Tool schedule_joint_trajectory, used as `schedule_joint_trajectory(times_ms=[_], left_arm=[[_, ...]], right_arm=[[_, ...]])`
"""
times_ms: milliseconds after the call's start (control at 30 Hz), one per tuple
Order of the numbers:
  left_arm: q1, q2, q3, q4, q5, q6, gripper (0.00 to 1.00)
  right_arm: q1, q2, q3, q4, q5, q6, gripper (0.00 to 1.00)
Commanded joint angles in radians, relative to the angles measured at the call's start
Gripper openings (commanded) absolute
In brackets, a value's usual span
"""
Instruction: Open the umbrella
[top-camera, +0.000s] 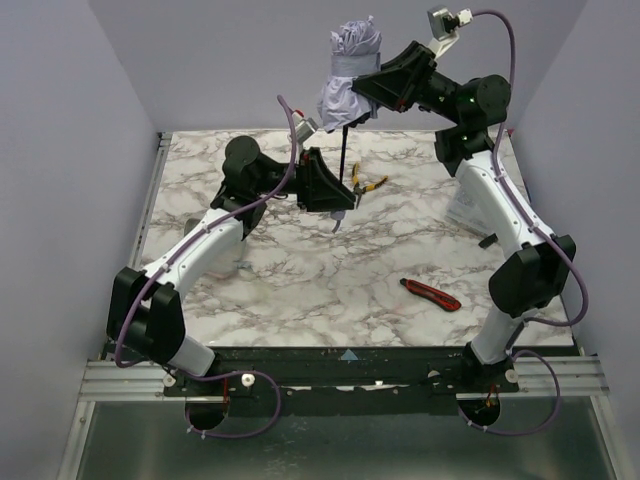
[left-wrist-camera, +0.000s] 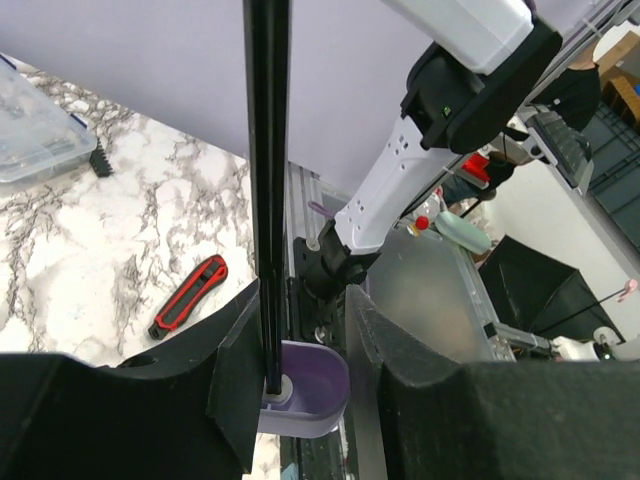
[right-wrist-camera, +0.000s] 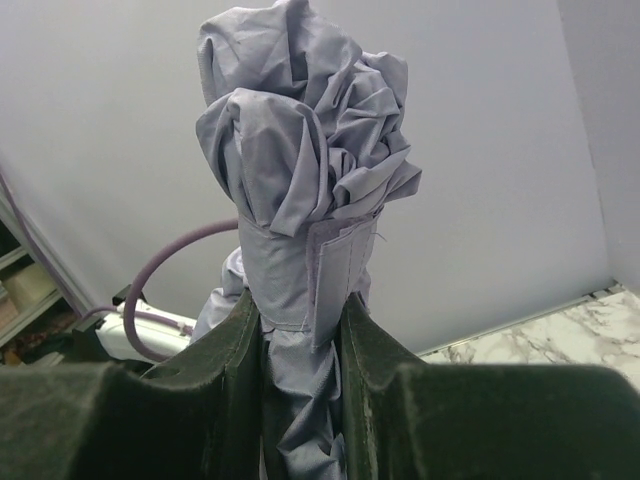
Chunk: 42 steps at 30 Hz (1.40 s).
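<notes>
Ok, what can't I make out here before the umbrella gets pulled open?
Left wrist view: the shaft runs off the top edge; whether the left gripper pinches the handle is unclear.
Top view: that handle sits mostly behind the gripper.
Right wrist view: the umbrella below its strap is hidden by the right gripper.

The pale lavender folding umbrella (right-wrist-camera: 300, 180) is thin, matt cloth, heavily creased. Its thin black shaft (left-wrist-camera: 266, 200) looks like smooth, glossy metal, and its small lavender handle (left-wrist-camera: 312, 392) like smooth plastic. The white-and-grey marbled tabletop (top-camera: 300, 285) has a faint sheen. The red-and-black utility knife (top-camera: 431, 295) looks plastic.
</notes>
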Motion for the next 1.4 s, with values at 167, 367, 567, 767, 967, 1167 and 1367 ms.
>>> schedule_joint_trajectory(times_ms=[167, 367, 567, 767, 967, 1167, 1367], left_arm=[[-0.019, -0.064, -0.094, -0.211, 0.043, 0.216, 0.35], [-0.033, -0.100, -0.156, -0.338, 0.032, 0.353, 0.35], [-0.046, -0.128, -0.220, -0.451, 0.019, 0.485, 0.35], [-0.055, -0.140, -0.279, -0.507, 0.014, 0.552, 0.35], [-0.059, -0.146, -0.337, -0.527, 0.008, 0.581, 0.35], [-0.067, -0.131, -0.347, -0.627, -0.016, 0.680, 0.34], [-0.071, -0.119, -0.399, -0.671, -0.023, 0.749, 0.34]], right_arm=[[-0.039, 0.042, 0.147, 0.022, 0.167, -0.085, 0.00], [-0.049, 0.056, 0.167, 0.025, 0.234, -0.091, 0.00], [-0.054, 0.074, 0.211, 0.016, 0.267, -0.115, 0.00], [-0.056, 0.078, 0.233, 0.007, 0.301, -0.141, 0.00], [-0.067, 0.088, 0.278, -0.012, 0.329, -0.174, 0.00], [-0.071, 0.078, 0.265, -0.015, 0.369, -0.179, 0.00], [-0.073, 0.071, 0.262, -0.023, 0.417, -0.208, 0.00]])
